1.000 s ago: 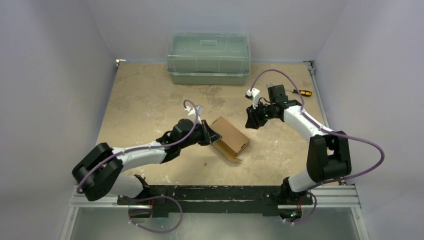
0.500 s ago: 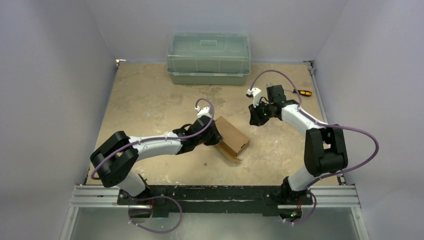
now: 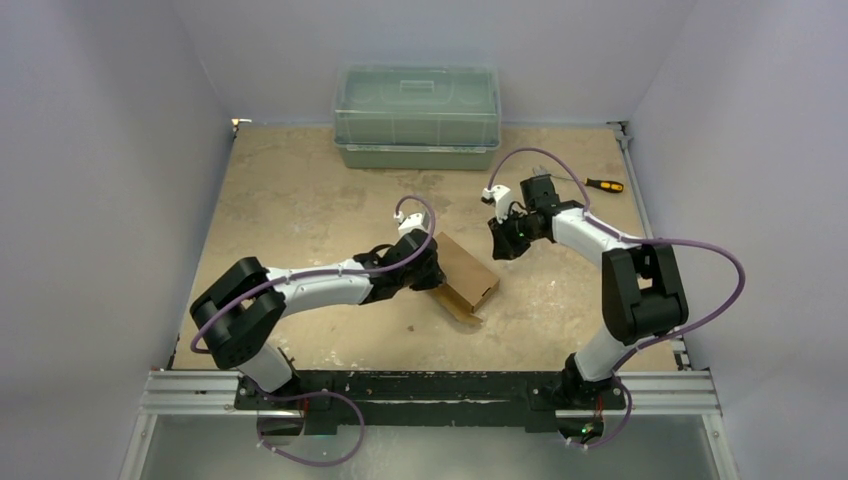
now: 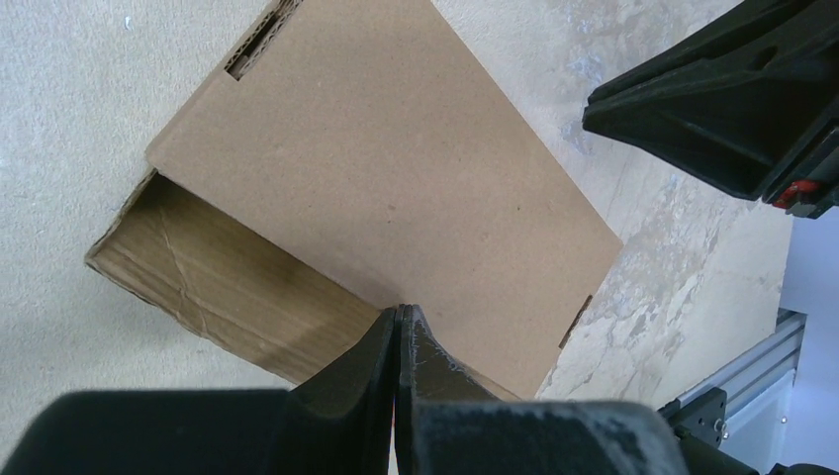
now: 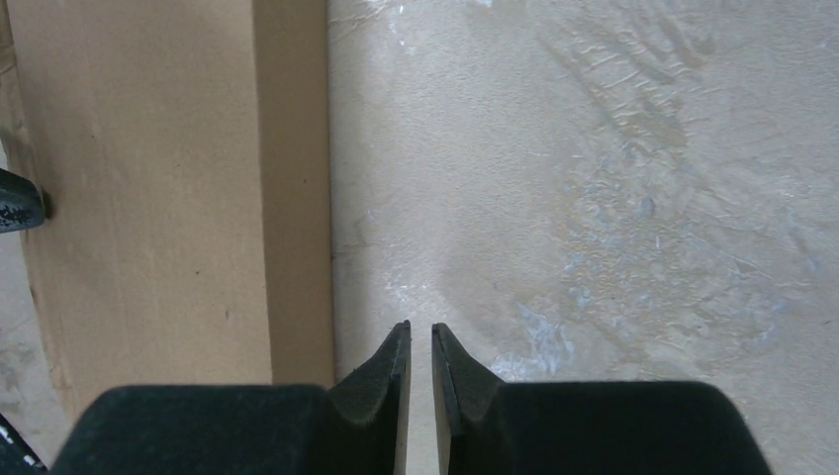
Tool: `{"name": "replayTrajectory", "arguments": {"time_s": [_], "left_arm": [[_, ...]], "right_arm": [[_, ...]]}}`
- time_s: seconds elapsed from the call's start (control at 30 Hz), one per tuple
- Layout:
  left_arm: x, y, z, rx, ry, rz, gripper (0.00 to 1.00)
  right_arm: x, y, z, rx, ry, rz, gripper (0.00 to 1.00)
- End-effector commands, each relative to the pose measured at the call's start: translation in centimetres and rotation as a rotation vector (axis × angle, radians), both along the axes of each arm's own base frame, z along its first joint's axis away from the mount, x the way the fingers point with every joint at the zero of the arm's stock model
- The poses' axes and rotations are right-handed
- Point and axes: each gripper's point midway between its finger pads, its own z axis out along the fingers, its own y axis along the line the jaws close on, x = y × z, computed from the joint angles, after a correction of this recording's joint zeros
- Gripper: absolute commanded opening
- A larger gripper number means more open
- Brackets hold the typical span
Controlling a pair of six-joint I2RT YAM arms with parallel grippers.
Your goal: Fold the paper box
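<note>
The paper box (image 3: 468, 266) lies partly folded near the middle of the table (image 3: 300, 200) — broad brown panel up, one long side gaping. From above, the left gripper (image 3: 433, 272) sits at the box's 9 o'clock edge, fingers pressed together. The right gripper (image 3: 497, 244) hovers just off its 2 o'clock edge — fingers all but together, gripping nothing.

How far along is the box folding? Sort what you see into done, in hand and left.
Done: the paper box already forms a low carton, top panel flat. In hand: the left gripper, shut, sits at the panel's edge; the right gripper, nearly closed, hovers over the table beside it. Left: one long side gapes open, its flap untucked.
</note>
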Motion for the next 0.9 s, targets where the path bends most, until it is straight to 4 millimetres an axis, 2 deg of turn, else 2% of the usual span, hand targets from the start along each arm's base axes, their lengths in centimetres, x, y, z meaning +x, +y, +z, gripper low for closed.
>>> {"name": "replayTrajectory", "arguments": {"time_s": [0.0,0.17,0.23,0.4,0.47,0.87], "left_arm": [[0.9,-0.5,1.7,0.005,-0.043,0.000,0.00],[0.5,-0.4,3.2,-0.015,-0.067,-0.027,0.00],[0.1,-0.3,3.3,-0.022,-0.064,-0.040,0.00],[-1.1,0.2,1.9,-0.038,-0.031,-0.060,0.00],[-1.2,-0.2,2.0,-0.070,-0.040,-0.067,0.00],[-0.3,-1.1,0.4,-0.030,-0.025,-0.070,0.00]], "right_arm": [[0.7,0.0,0.6,-0.019,-0.029,0.011,0.15],[0.7,0.0,0.5,-0.022,-0.026,0.009,0.15],[0.7,-0.1,0.4,-0.023,-0.025,0.008,0.15],[0.6,0.0,0.4,-0.022,-0.023,0.010,0.15],[0.6,0.0,0.3,-0.023,-0.019,0.012,0.15],[-0.2,0.5,-0.1,-0.026,0.012,0.051,0.15]]}}
